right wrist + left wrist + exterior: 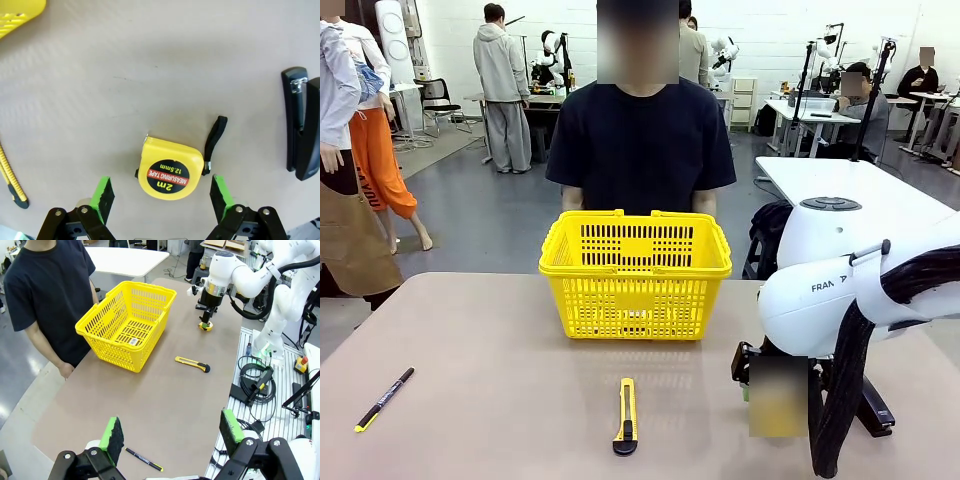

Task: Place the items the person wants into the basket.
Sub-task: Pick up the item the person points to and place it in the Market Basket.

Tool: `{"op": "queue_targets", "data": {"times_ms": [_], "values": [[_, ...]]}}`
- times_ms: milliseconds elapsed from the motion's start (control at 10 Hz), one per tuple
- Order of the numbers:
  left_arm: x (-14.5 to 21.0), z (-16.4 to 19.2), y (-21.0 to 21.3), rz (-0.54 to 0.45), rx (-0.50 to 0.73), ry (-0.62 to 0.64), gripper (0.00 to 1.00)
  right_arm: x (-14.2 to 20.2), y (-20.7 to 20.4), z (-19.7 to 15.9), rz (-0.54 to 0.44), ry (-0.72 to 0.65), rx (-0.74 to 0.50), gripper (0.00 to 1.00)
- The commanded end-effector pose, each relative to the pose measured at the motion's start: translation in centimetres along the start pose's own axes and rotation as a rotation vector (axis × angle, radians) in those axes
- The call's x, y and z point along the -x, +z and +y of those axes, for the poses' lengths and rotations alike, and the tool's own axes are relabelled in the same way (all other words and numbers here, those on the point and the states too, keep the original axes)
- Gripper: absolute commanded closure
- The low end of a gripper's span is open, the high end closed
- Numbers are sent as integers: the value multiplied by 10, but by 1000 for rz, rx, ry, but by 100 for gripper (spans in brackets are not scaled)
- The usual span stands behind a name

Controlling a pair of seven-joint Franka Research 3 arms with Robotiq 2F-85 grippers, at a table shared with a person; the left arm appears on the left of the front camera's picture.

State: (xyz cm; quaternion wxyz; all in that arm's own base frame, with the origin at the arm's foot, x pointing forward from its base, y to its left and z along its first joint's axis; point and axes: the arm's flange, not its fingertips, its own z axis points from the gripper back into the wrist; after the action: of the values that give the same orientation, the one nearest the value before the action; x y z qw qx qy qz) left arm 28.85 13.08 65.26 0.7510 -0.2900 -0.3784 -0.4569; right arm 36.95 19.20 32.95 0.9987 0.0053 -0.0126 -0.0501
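Observation:
The yellow basket [635, 275] stands upright and empty at the table's far middle, right in front of the person [640, 140] in a dark T-shirt. On the table in front of it lies a yellow-and-black utility knife [626, 415]. A small yellow tape measure [170, 170] lies flat to the right, its black strap beside it. My right gripper [162, 197] hovers over it, open, green pads [102, 197] on either side without touching. My left gripper [171, 432] is open, high above the table's left end, holding nothing.
A thin black pen with a yellow tip [383, 399] lies near the table's left front. A black stapler [300, 130] rests to the right of the tape measure. My right arm [860, 290] reaches over the table's right side. Other people stand farther back.

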Motion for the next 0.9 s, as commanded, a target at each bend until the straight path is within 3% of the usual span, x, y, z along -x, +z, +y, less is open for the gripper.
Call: {"op": "queue_targets", "data": {"times_ms": [0, 800], "values": [[1, 0, 1, -19, 7, -22, 0, -7, -13, -2, -23, 14, 10, 0], [1, 0, 1, -19, 7, -22, 0, -13, -25, -3, 9, 27, 10, 0]]}}
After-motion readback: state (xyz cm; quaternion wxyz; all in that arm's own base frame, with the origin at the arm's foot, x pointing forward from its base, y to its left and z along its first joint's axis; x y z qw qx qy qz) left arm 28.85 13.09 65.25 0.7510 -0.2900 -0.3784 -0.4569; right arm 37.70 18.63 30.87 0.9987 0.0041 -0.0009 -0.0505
